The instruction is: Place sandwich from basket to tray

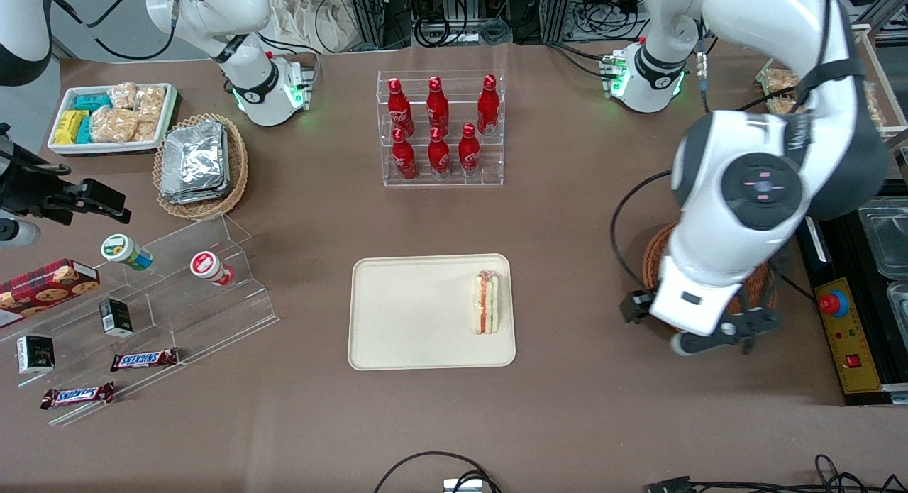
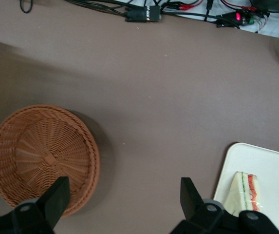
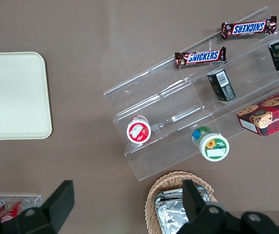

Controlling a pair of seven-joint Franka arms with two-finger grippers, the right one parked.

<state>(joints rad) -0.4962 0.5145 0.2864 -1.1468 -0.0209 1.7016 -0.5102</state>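
Sandwich (image 1: 486,302) lies on the cream tray (image 1: 397,316), close along the tray's rim at the working arm's end, its red and green filling edge facing up; the remaining tray surface toward the parked arm's end is bare. Reddish-brown wicker basket (image 2: 42,156) sits empty on the brown table (image 1: 567,216), well apart from the tray with an open strip of tabletop between them. The gripper (image 2: 124,195) hangs over that strip just beside the basket rim, fingers (image 2: 56,197) spread wide with nothing between them. In the front view the left arm's body covers most of the basket (only a slice of weave shows). Farther from the front camera than the tray stands a clear rack of red bottles (image 1: 440,128), well clear of it. Toward the parked arm's end: a stepped acrylic display (image 1: 177,294) with two Snickers bars (image 1: 144,359), small dark boxes and two capped tubs, plus a tan basket of foil packets (image 1: 195,163). Only "SNICKERS" reads plainly.
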